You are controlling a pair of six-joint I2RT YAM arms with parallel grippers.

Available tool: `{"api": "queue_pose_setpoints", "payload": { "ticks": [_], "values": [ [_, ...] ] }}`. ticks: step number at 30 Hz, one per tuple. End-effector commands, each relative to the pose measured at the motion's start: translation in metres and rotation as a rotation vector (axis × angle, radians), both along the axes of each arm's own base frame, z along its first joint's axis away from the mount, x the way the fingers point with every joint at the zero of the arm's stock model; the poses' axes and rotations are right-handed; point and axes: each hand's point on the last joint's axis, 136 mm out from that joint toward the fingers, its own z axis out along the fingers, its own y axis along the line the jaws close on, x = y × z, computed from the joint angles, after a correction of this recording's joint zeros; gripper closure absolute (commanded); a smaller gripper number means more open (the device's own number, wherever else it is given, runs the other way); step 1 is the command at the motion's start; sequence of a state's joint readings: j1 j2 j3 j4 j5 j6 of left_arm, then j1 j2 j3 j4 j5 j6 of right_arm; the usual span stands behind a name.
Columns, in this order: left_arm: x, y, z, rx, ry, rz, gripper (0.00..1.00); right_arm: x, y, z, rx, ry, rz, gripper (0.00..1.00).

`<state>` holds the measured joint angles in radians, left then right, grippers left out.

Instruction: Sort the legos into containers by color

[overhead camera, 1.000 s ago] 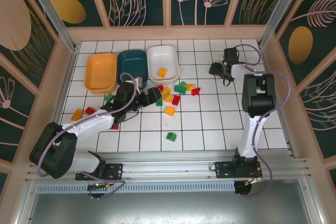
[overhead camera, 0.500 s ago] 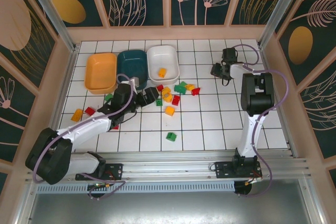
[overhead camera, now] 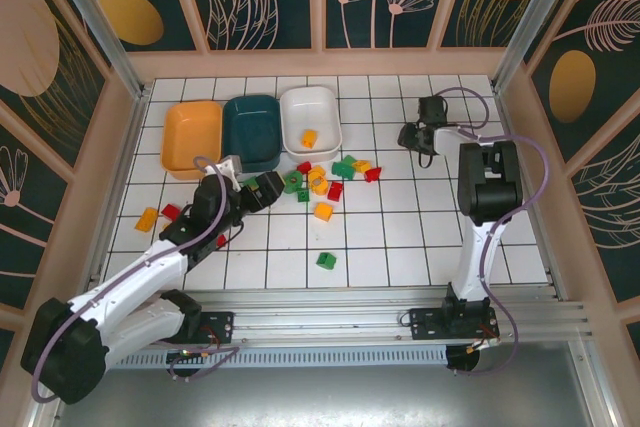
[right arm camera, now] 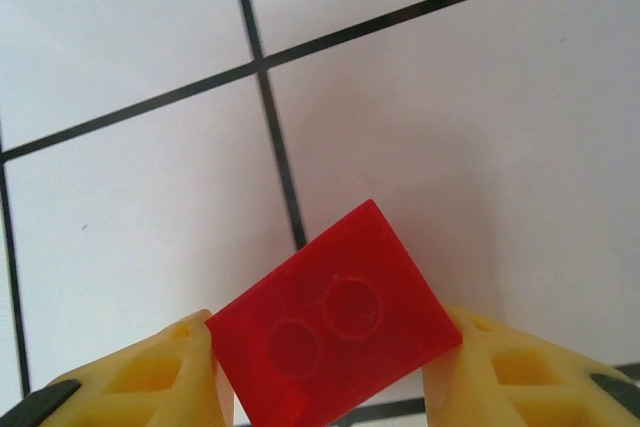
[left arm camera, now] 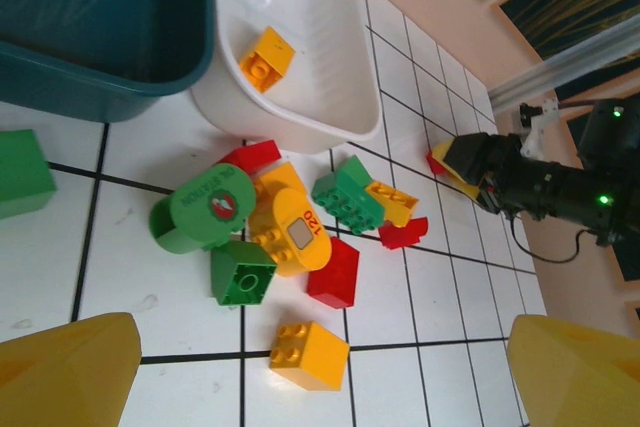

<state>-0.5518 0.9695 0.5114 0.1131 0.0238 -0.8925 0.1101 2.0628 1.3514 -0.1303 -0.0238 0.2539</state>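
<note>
Gripping a red brick (right arm camera: 335,332) between its yellow fingers (right arm camera: 150,387), the right pincer (right arm camera: 330,372) sits low over the table (right arm camera: 120,47), to the right of the pile (overhead camera: 325,179) and well apart from the trays. I cannot tell whether the brick touches the tiles. It sits tilted, studs toward the camera, and only its lower sides lie between the pads. The hold looks shallow to me, so the lift should be slow and straight up, with no sharp wrist turn that could twist the brick out.

The white tray (overhead camera: 325,107) carries a yellow brick (overhead camera: 309,137), so red most likely belongs in the orange tray (overhead camera: 192,137) or the teal tray (overhead camera: 252,130). Nothing shows which of the two is meant.

Both lie far left, past the pile, and the left pincer (overhead camera: 265,190) hangs wide open, holding nothing, near the pile's left edge just below the teal tray. The carry should therefore run high over the loose bricks and along the far side, away from that arm. The brick should come down inside the rim before the jaws part, since a drop from height could bounce it out. If the left arm moves for the pile, the right one had better wait.
</note>
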Motion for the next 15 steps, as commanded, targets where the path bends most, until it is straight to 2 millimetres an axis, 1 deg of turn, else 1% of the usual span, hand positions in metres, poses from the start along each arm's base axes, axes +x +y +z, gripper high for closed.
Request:
{"api": "queue_pose_setpoints", "payload": {
  "ticks": [1, 4, 7, 8, 10, 11, 12, 14, 15],
  "values": [
    [-0.001, 0.018, -0.008, 0.061, 0.01, 0.073, 0.05, 0.002, 0.009, 0.035, -0.007, -0.093, -0.003, 0.64],
    [0.0, 0.025, -0.005, 0.079, -0.002, 0.104, 0.04, -0.001, 0.019, 0.044, -0.003, -0.106, 0.015, 0.65],
    [0.005, 0.033, -0.006, 0.113, 0.002, 0.149, 0.03, -0.005, 0.028, 0.059, -0.025, -0.139, 0.022, 0.65],
    [0.008, 0.037, -0.006, 0.12, 0.007, 0.167, 0.03, -0.007, 0.036, 0.067, -0.018, -0.151, 0.036, 0.65],
    [0.013, 0.048, -0.007, 0.12, 0.021, 0.201, 0.03, -0.012, 0.057, 0.084, -0.01, -0.178, 0.072, 0.65],
    [0.017, 0.057, -0.007, 0.11, 0.03, 0.227, 0.03, -0.015, 0.074, 0.095, -0.001, -0.199, 0.102, 0.65],
    [0.021, 0.071, -0.008, 0.095, 0.041, 0.266, 0.04, -0.02, 0.098, 0.106, 0.012, -0.218, 0.146, 0.65],
    [0.027, 0.095, -0.011, 0.058, 0.065, 0.337, 0.03, -0.027, 0.132, 0.119, 0.028, -0.245, 0.201, 0.65],
    [0.028, 0.108, -0.012, 0.035, 0.075, 0.374, 0.04, -0.031, 0.155, 0.127, 0.047, -0.264, 0.244, 0.65]
  ]
}}
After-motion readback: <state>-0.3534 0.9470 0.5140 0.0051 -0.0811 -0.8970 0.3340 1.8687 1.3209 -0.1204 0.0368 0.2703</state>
